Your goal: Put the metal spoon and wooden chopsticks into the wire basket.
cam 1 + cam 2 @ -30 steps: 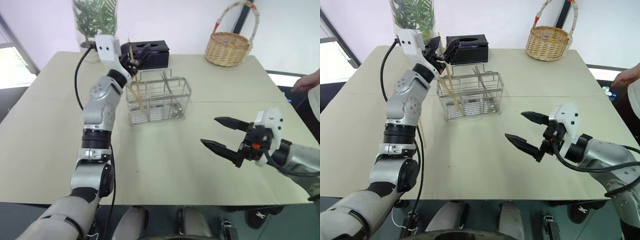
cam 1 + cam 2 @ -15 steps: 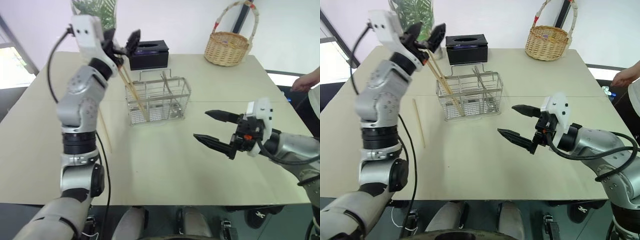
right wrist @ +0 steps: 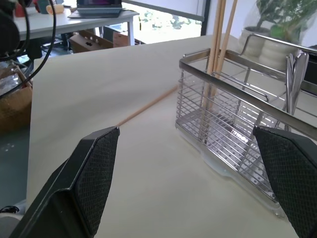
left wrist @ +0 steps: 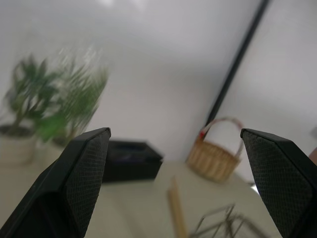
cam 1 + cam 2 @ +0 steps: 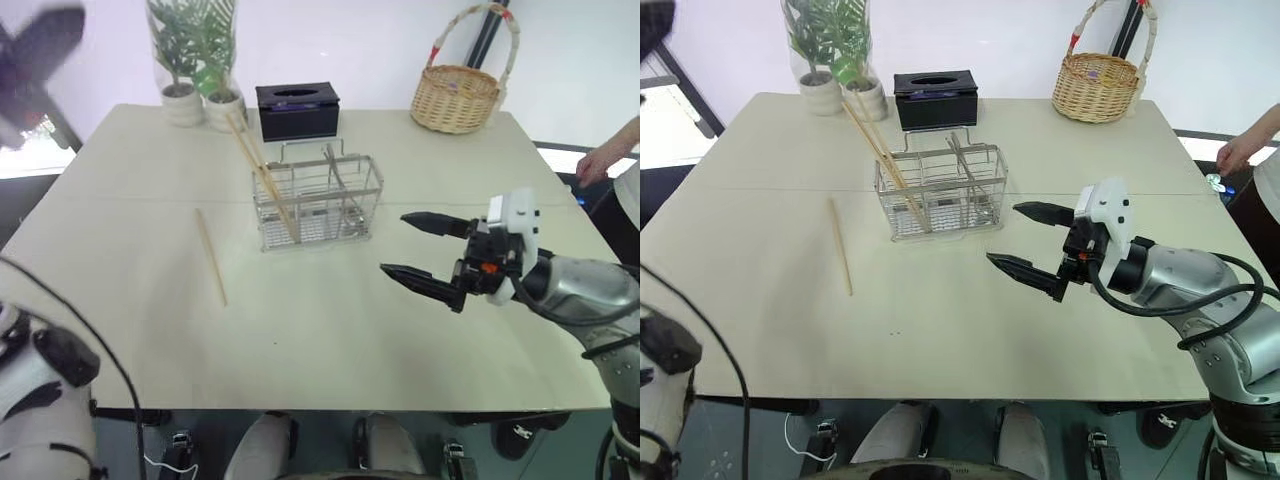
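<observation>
The wire basket (image 5: 318, 200) stands mid-table. Two wooden chopsticks (image 5: 255, 160) lean in its left compartment, their tops sticking out to the left. A third chopstick (image 5: 211, 256) lies flat on the table left of the basket. The metal spoon stands in the basket's right compartment. My left gripper (image 5: 40, 60) is a blur high at the far left, well away from the basket; the left wrist view shows it (image 4: 174, 131) open and empty. My right gripper (image 5: 393, 242) hovers open and empty just right of the basket, pointing at it.
A black tissue box (image 5: 296, 108) and two potted plants (image 5: 195, 60) stand behind the basket. A wicker basket (image 5: 458, 90) sits at the back right. A person's hand (image 5: 605, 160) shows at the right edge.
My left arm swung up and away to the left from above the basket, uncovering the loose chopstick on the table. The right gripper edged slightly towards the basket.
</observation>
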